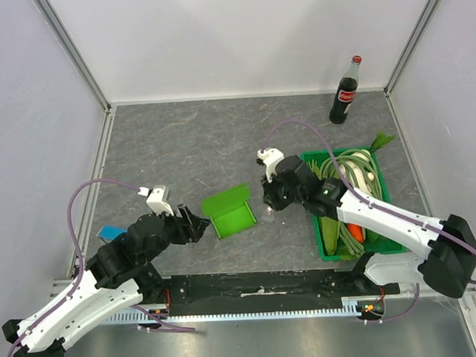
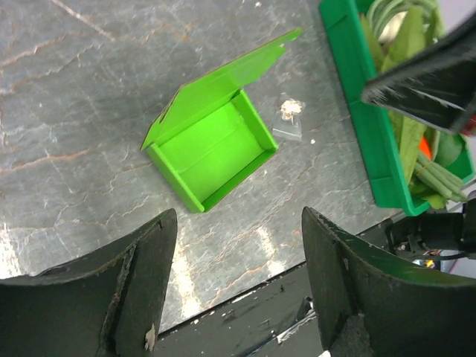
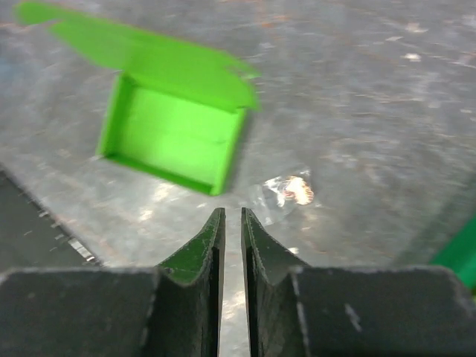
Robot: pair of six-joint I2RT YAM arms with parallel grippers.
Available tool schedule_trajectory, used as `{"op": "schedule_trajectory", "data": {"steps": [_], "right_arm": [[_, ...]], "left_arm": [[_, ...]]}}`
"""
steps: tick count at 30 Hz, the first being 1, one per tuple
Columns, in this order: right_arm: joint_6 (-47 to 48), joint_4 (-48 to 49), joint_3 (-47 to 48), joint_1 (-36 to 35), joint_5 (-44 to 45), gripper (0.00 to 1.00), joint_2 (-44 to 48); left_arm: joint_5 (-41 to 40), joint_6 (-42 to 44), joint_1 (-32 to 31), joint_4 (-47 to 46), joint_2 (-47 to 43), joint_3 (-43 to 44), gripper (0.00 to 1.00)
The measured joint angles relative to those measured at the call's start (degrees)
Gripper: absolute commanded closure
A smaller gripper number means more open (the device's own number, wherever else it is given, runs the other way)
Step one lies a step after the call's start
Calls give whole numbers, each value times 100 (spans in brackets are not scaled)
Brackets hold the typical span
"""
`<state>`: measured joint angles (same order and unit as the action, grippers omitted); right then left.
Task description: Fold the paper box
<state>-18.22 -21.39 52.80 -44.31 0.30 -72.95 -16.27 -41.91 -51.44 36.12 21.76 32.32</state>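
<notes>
the right wrist view is blurred, and a small clear scrap (image 3: 286,192) just beside the paper box (image 3: 175,137), at its 3 o'clock in the top view, cannot be identified. a blue block (image 1: 111,232) is half hidden behind the left arm, and the crate (image 2: 353,89) is cut off in the left wrist view. the paper box is seen near the table's middle, touched by neither claw: lime-green, four walls raised into a tray, lid flap standing open at its 12 o'clock edge. the left gripper (image 1: 199,226), at its 9 o'clock, is spread wide and empty; the right gripper (image 3: 232,216) is almost pressed together, nothing pinched.
</notes>
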Motion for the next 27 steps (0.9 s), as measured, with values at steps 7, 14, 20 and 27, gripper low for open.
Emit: {"op": "schedule_trajectory", "data": {"steps": [7, 14, 20, 27], "right_arm": [[-595, -24, -83, -654, 262, 46, -83], [-1340, -168, -420, -343, 920, 32, -1051], [-2686, -131, -442, -72, 1209, 31, -1416], [-3790, -348, 59, -319, 1567, 30, -2153]], "left_arm": [[39, -323, 0, 11, 37, -350, 27], [184, -437, 0, -85, 199, -372, 28], [291, -470, 0, -177, 234, -444, 28], [334, -470, 0, -205, 173, -452, 28]]}}
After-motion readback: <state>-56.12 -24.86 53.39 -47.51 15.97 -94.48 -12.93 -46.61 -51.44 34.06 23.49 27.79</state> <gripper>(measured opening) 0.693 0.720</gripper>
